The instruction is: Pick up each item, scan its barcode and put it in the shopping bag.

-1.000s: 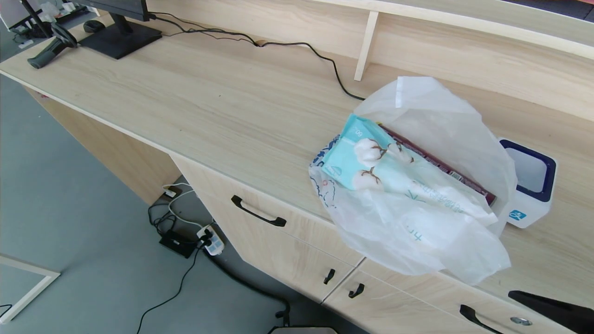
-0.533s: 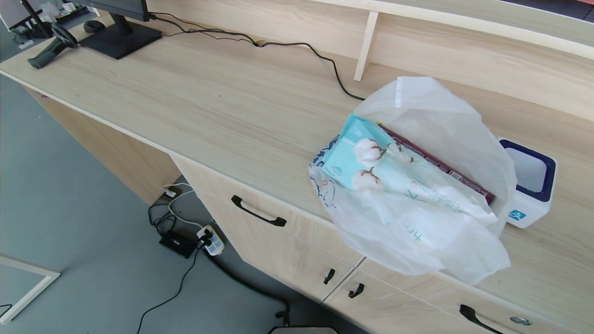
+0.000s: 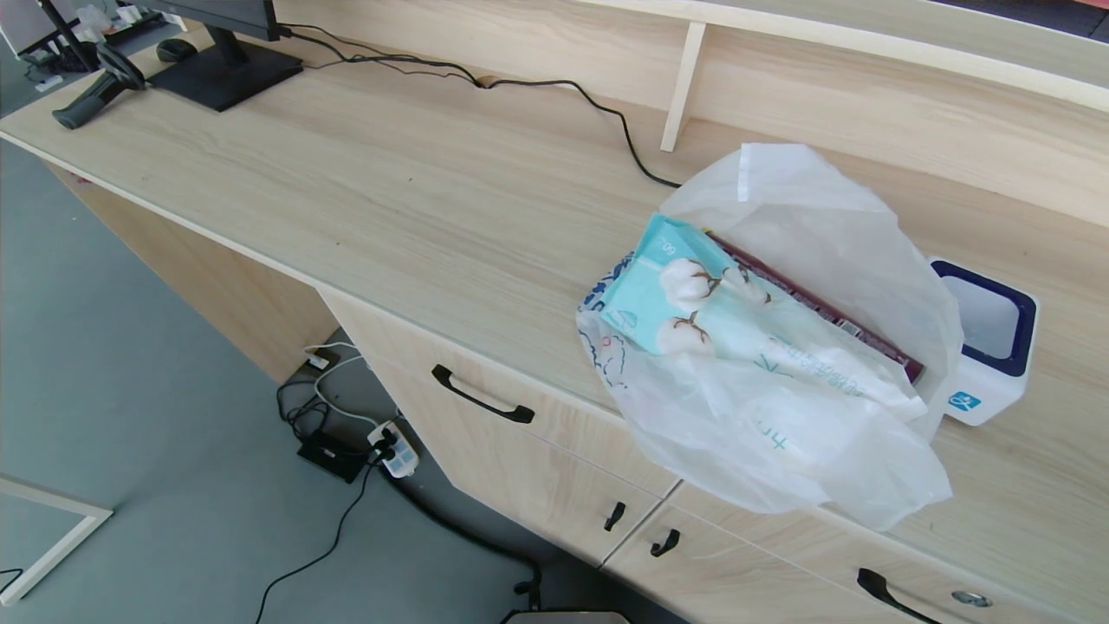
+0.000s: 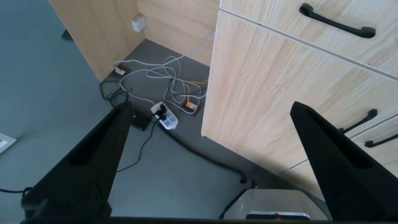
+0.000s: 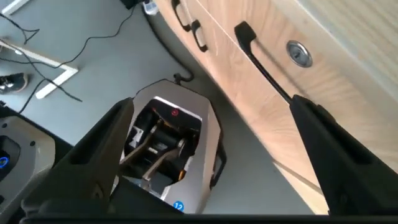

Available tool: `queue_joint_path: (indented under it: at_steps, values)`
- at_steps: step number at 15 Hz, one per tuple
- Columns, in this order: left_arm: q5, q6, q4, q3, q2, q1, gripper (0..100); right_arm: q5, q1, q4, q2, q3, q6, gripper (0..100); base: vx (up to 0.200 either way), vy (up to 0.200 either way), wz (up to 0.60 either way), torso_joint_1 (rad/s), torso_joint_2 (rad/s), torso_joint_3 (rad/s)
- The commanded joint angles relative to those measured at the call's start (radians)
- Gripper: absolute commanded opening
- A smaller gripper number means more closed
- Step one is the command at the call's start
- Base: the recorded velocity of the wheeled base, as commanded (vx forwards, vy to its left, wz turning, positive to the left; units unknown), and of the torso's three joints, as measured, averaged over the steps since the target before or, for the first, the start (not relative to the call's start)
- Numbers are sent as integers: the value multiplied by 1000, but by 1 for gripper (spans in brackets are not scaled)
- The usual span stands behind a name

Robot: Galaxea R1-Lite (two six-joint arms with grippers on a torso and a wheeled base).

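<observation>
left gripper (image 4: pixel 210 111): jaws spread wide with nothing between them. It hung low in front of the drawer fronts (image 4: pixel 292 74), aimed at the floor. Looked parked, not working.
right gripper (image 5: pixel 211 104): same, fingers apart and nothing held. It sat below counter height, beside a drawer handle (image 5: pixel 264 65). My read: both arms were kept down so they wouldn't foul the bag.
shopping bag (image 3: pixel 806 217): thin translucent film, slumped on its side on the counter (image 3: pixel 390 199). The mouth faced the robot's left and one corner lapped over the front edge. It was too limp to stand, so the contents held its shape.
tissue pack (image 3: pixel 684 295): teal with a cotton print, lying flat inside the bag. One end was bare at the mouth and the rest was under film. It went in lengthwise, which suits a sideways bag.
dark red box (image 3: pixel 814 312): long and flat, inside the bag along the pack's far side. Through the film I couldn't tell what it was, or whether anything lay under it.
scanner (image 3: pixel 988 347): white block with a dark blue rim and its window facing up. It sat just beside the bag on the robot's right, with the film touching or nearly touching it. Sensible layout: a short hop from scan to bag.
handheld scanner (image 3: pixel 87 95): at the far left end near the monitor base (image 3: pixel 225 74), well apart from the bag.
status: every item I could pick out was bagged and both grippers carried nothing. Judged the job done or nearly so.
risk: the overhanging corner could let the bag slide if nudged.
</observation>
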Motion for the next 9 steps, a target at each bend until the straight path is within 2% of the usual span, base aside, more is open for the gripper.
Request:
queue_joint_path:
  at_steps: [1, 5, 9]
  values:
    - [0, 0, -1, 0, 2, 0, 100, -1, -130, 0, -18, 0, -1, 100, 0, 0, 0, 0, 0, 0]
    - [0, 0, -1, 0, 0, 0, 100, 6, -423, 2, -185, -1, -13, 100, 0, 0, 0, 0, 0, 0]
    - [0, 0, -1, 0, 0, 0, 100, 9, -454, 3, -363, -1, -19, 100, 0, 0, 0, 0, 0, 0]
